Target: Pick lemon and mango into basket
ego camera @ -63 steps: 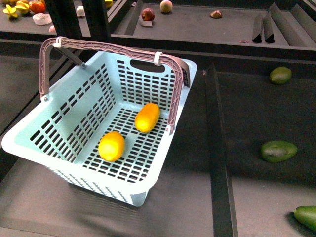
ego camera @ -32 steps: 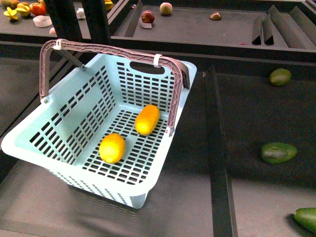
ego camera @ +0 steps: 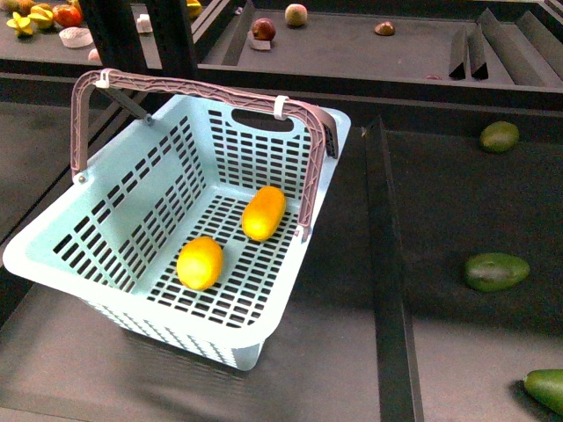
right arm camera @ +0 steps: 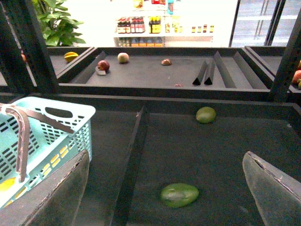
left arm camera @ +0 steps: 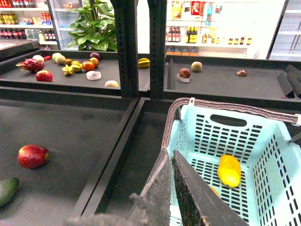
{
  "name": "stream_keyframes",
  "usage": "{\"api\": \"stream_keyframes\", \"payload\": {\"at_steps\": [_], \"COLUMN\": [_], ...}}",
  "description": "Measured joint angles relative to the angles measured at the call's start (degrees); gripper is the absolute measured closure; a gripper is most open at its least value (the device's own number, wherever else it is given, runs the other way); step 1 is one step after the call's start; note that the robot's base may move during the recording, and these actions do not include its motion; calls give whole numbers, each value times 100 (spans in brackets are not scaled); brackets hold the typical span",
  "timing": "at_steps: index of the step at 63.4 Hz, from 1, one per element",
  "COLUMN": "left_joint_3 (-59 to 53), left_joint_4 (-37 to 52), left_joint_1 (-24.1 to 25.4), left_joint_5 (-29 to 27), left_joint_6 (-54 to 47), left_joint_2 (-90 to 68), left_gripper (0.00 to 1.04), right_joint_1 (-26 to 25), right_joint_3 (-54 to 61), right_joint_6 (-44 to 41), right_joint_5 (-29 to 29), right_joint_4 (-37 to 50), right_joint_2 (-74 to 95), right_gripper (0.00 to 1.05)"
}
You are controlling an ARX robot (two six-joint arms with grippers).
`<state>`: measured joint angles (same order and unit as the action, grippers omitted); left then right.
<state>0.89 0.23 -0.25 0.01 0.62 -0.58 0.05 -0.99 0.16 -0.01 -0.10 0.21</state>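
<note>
Lemon [ego camera: 200, 262] and mango [ego camera: 263, 212] lie in the basket [ego camera: 53, 251]; left jaws clenched, right jaws released, tips cropped.

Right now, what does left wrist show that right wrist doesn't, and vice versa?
Only the left wrist view: the mango lying in the basket, a dark red fruit on the dark shelf beside the basket, a cluster of mixed fruit on the back shelf, and the left gripper with its fingers together.

Only the right wrist view: two green avocados on the shelf, and the right gripper's fingers spread wide, holding nothing.

Both: the mint-green basket with its brown handle, and the back shelf with a few scattered fruits.
</note>
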Motion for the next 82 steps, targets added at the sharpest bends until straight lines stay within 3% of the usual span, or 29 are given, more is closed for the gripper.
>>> {"api": "stream_keyframes", "payload": {"at_steps": [49,66,75,82], "left_joint_3": [0,0,0,0], "left_joint_4": [-11,-11,-11,-11], "left_joint_1": [0,0,0,0], "left_joint_5": [-2,-2,-2,-2], "left_joint_6": [2,0,0,-9], "left_joint_2": [22,22,22,22], "left_gripper": [101,47,8,7], "right_joint_1": [0,0,0,0], "right_joint_3": [0,0,0,0], "right_joint_6": [2,2,0,0], "right_joint_5": [0,0,0,0], "right_joint_4": [0,0,0,0], "right_joint_2": [0,0,0,0], "right_gripper": [9,9,9,9]}}
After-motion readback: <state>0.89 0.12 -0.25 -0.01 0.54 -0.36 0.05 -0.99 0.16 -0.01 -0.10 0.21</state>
